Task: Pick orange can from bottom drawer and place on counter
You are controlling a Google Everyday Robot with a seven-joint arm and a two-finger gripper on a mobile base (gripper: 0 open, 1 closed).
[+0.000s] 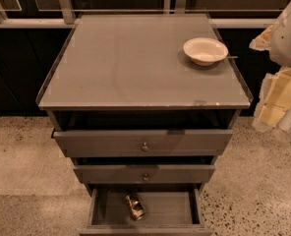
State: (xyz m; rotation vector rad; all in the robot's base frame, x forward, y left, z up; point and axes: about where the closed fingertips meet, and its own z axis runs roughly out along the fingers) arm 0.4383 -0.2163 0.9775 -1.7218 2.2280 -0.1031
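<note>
The orange can [134, 206] lies on its side on the floor of the open bottom drawer [170, 209], left of the drawer's middle. The counter [130, 63] is the flat grey top of the cabinet above it. My gripper [278, 100] hangs at the right edge of the view, beside the counter's right front corner and well above and to the right of the can. It holds nothing that I can see.
A white bowl [205, 50] stands on the counter near its back right corner. Two upper drawers [144, 142] with small round knobs stick out slightly above the bottom drawer. Speckled beige floor [22, 161] surrounds the cabinet. Dark cabinets line the back wall.
</note>
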